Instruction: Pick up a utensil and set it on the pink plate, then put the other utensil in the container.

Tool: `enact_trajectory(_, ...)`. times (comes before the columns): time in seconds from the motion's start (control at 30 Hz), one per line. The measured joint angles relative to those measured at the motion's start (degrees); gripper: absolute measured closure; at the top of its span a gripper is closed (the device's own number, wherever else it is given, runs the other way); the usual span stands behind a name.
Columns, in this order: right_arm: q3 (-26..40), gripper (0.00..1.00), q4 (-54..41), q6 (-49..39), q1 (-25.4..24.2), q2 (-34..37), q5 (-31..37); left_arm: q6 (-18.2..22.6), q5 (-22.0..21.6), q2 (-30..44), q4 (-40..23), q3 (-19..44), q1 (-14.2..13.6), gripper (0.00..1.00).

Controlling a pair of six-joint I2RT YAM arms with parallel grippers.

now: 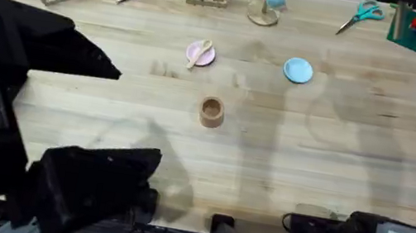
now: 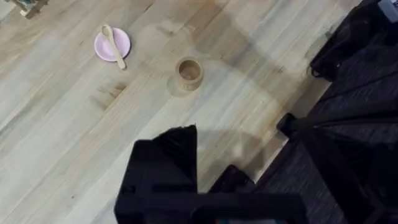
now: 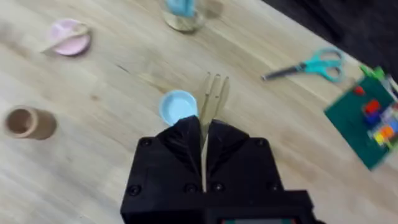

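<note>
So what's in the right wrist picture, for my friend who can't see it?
The right gripper is shut on a wooden fork, tines pointing away, above a wooden table. Beyond it are a blue plate, a pink plate with a spoon on it, and a brown cup.

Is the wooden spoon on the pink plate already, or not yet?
Yes, on it. The spoon lies across the pink plate, its handle reaching past the rim.

bare table (image 1: 352, 156) rings container (image 1: 210, 111)
</note>
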Motion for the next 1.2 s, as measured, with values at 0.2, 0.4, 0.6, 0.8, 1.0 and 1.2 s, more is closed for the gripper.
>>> enact_trajectory(0.2, 0.0, 0.972, 0.02, -5.75, -0.05, 0.0, -8.64, 0.0, 0.0, 0.0, 0.02, 0.0, 0.0, 0.008)
enact_trajectory(0.4, 0.0, 0.972, 0.01, -9.94, -1.95, 0.0, -16.11, 0.0, 0.0, -0.02, 0.0, 0.0, 0.0, 0.008)
enact_trajectory(0.6, 0.0, 0.972, 0.15, -17.45, -7.92, 0.01, -34.06, 0.0, 0.0, 0.0, 0.0, 0.0, 0.0, 0.007)
enact_trajectory(0.8, 0.0, 0.972, 0.22, -21.95, -9.64, 1.5, -46.94, 0.0, 0.0, -0.02, 0.0, 0.0, 0.0, 0.008)
enact_trajectory(1.0, 0.0, 0.972, 0.28, -24.55, -9.57, 5.1, -55.25, 0.0, 0.0, 0.0, 0.0, 0.0, 0.0, 0.007)
enact_trajectory(1.2, 0.0, 0.972, 0.28, -25.35, -8.18, 7.06, -58.02, 0.0, 0.0, 0.0, 0.0, 0.0, 0.0, 0.008)
